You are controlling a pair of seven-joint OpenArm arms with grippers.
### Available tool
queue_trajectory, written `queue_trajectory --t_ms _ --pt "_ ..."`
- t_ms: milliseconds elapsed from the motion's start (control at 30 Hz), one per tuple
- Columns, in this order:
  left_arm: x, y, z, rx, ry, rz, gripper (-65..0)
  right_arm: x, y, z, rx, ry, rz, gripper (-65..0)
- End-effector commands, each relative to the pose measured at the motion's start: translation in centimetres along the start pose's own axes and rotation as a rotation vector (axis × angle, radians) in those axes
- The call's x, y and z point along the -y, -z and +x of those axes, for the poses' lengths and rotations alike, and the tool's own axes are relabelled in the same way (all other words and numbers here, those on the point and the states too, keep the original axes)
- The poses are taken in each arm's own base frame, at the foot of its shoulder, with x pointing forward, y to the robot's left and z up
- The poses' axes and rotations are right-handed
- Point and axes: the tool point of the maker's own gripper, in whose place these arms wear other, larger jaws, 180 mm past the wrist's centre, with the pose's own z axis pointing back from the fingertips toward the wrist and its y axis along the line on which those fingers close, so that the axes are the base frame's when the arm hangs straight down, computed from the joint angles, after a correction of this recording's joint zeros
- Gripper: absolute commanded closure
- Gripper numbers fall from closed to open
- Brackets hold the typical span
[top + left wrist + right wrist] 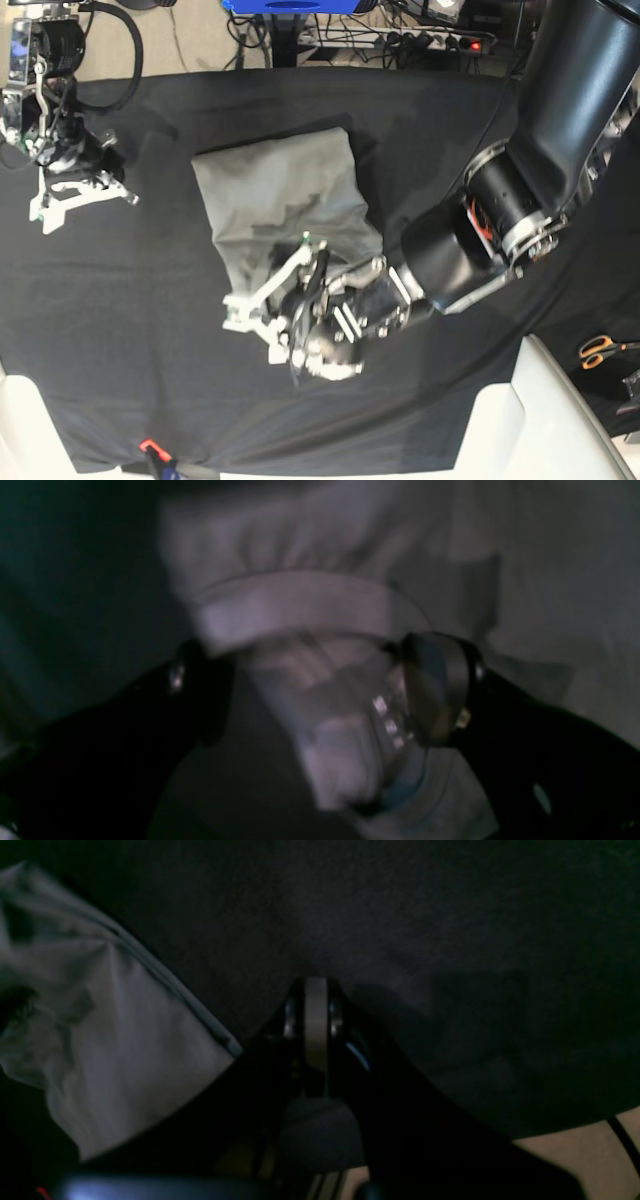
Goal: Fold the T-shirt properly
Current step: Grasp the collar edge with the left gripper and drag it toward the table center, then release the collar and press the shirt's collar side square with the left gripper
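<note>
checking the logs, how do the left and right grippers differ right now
The left gripper is open, its fingers spread around T-shirt fabric; the right gripper is shut on nothing. The left sits over the shirt; the right sits apart over the bare black table cloth. Both have dark fingers.

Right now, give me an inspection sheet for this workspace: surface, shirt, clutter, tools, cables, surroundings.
Surface: black cloth covers the table, lightly wrinkled.
Shirt: grey T-shirt lies mostly flat mid-table, partly folded.
Clutter: nothing seen on the cloth besides the shirt.
Tools: left tool open, fingers either side of a blurred fold of shirt; right tool shut, empty, over bare cloth near the shirt's edge.
Cables: black cable loops by the right arm; more cables behind the table.
Surroundings: power strip behind the table; orange-handled scissors off the table's edge.
</note>
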Motion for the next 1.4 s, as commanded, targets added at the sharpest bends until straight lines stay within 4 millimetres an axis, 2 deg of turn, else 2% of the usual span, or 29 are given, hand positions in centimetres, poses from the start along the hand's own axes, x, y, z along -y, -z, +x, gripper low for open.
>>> queue_trajectory --t_ms 0,100,167,267,333,367,400,467,500,533,633,733,800,867,1067,1133,1367 --pt "-1.9 -1.3 1.5 0.033 0.016 0.037 -50.7 -0.6 -0.3 0.7 0.024 -0.021 0.017 -0.8" --pt "-2.7 -1.9 2.0 0.049 0.009 0.053 -50.7 -1.4 -0.1 0.1 0.009 -0.042 0.031 -0.8" --pt "-4.2 -2.9 3.6 0.099 -0.033 0.085 -50.7 -1.8 0.0 0.0 0.005 -0.052 0.040 -0.8" --pt "-7.3 -5.3 3.6 0.109 -0.155 0.147 -50.7 -1.9 0.0 0.0 0.006 -0.053 0.042 -0.8" --pt "-9.1 -7.7 3.8 0.137 -0.209 0.204 -50.7 -2.0 -0.1 0.1 0.008 -0.054 0.043 -0.8" --pt "-9.5 -8.8 2.9 0.129 -0.226 0.233 -49.7 -2.0 -0.1 0.1 0.009 -0.056 0.044 -0.8" --pt "-9.2 -9.4 1.0 0.106 -0.249 0.251 -49.2 -2.0 -0.1 0.0 0.008 -0.057 0.043 -0.8" --pt "-8.2 -10.5 -1.0 0.089 -0.246 0.285 -45.6 -2.0 -0.1 -0.1 0.004 -0.057 0.043 -0.8" --pt "-6.8 -10.6 -2.5 0.073 -0.251 0.288 -39.3 -1.9 -0.1 -0.2 0.001 -0.060 0.043 -0.8" --pt "-5.5 -10.9 -4.5 0.047 -0.253 0.302 -29.3 -1.9 -0.1 -0.2 0.000 -0.060 0.042 -0.8" --pt "-2.1 -11.0 -8.5 -0.004 -0.293 0.331 0.0 -1.8 -0.3 -0.3 -0.001 -0.100 0.056 -0.8" --pt "1.3 -10.6 -12.4 -0.061 -0.380 0.359 0.0 -2.5 -0.3 -0.3 0.002 -0.154 0.099 -0.8" --pt "3.0 -10.0 -13.5 -0.085 -0.410 0.353 0.0 -2.5 -0.3 -0.4 0.000 -0.151 0.098 -0.8" --pt "3.8 -9.5 -14.1 -0.108 -0.417 0.347 0.0 -2.5 -0.3 -0.4 -0.001 -0.150 0.099 -0.8" --pt "5.4 -7.9 -14.9 -0.135 -0.445 0.292 0.0 -2.5 -0.3 -0.5 -0.001 -0.149 0.100 -0.8" --pt "5.7 -7.1 -14.6 -0.134 -0.458 0.272 0.0 -2.5 -0.3 -0.6 -0.002 -0.150 0.100 -0.8" --pt "4.5 -5.4 -13.9 -0.090 -0.499 0.243 0.0 -2.5 -0.3 -0.6 -0.002 -0.150 0.100 -0.8"
